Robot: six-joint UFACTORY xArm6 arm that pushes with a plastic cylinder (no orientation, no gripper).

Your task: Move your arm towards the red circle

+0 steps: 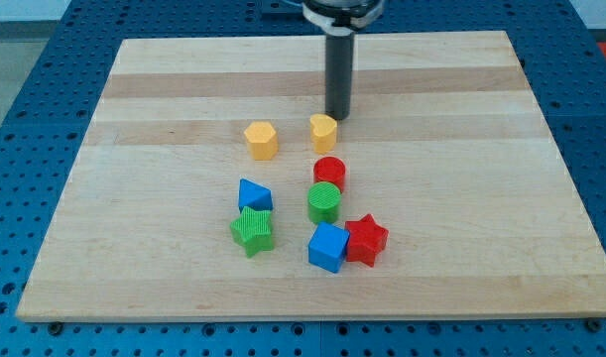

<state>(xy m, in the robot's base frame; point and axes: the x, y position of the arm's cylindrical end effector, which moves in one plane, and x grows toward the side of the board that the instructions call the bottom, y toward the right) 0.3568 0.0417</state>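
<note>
The red circle (pixel 329 172) sits near the board's middle, touching the green circle (pixel 324 202) just below it. My tip (pixel 337 116) is above the red circle, towards the view's top, right beside the upper right edge of a yellow block (pixel 323 132) that lies between the tip and the red circle. The rod rises straight up from the tip to the view's top edge.
A yellow hexagon (pixel 261 140) lies left of the yellow block. A blue triangle (pixel 254 194) and a green star (pixel 253 230) sit at the lower left. A blue cube (pixel 328 246) and a red star (pixel 365 239) sit below the green circle. The wooden board (pixel 134 119) ends in blue perforated table.
</note>
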